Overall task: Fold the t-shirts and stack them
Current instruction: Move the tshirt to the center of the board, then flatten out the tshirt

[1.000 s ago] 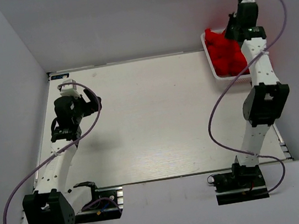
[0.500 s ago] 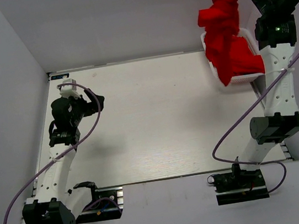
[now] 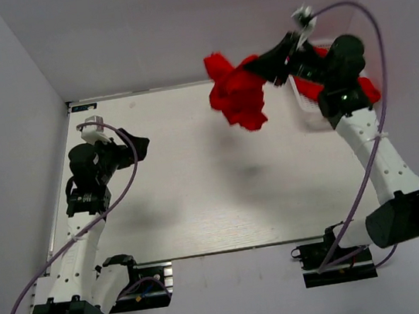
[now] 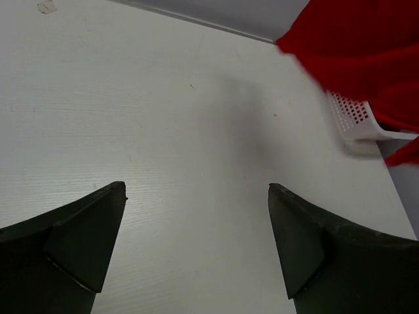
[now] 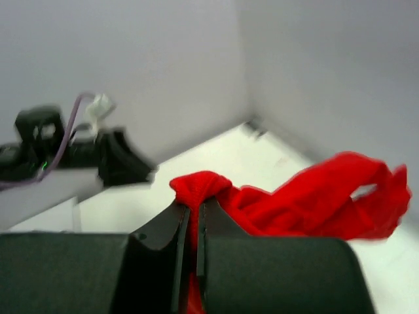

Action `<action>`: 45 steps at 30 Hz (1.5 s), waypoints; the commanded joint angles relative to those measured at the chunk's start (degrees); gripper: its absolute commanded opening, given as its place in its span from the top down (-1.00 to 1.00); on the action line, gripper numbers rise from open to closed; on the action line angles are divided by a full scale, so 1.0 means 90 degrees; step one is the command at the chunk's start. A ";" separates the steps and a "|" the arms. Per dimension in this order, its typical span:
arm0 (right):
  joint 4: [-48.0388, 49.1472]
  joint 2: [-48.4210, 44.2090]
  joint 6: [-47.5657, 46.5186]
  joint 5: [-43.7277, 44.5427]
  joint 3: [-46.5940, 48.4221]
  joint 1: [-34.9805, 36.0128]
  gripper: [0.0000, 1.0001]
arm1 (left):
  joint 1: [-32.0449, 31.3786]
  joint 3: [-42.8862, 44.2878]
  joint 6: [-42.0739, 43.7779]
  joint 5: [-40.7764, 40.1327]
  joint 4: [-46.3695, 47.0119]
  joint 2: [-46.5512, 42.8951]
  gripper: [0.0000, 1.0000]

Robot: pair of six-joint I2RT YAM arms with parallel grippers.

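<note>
The right gripper (image 3: pixel 258 68) pinches a shirt (image 3: pixel 236 97) hanging above the table (image 3: pixel 200 197); the left gripper (image 3: pixel 135 147), wide open, sits far left.

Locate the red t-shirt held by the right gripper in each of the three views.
Top external: the red t-shirt hangs from the right gripper over the table's far edge, right of centre.
Left wrist: the red t-shirt fills the upper right corner, blurred, with the white lattice basket just below it in the picture.
Right wrist: the red t-shirt is pinched at centre and trails right.
Shared landmark: the white table.
</note>
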 commanded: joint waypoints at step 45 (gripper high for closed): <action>-0.3636 -0.2363 -0.1050 0.3635 -0.6272 0.2472 -0.81 | -0.2395 0.3749 0.0774 -0.0133 -0.0621 0.6616 -0.56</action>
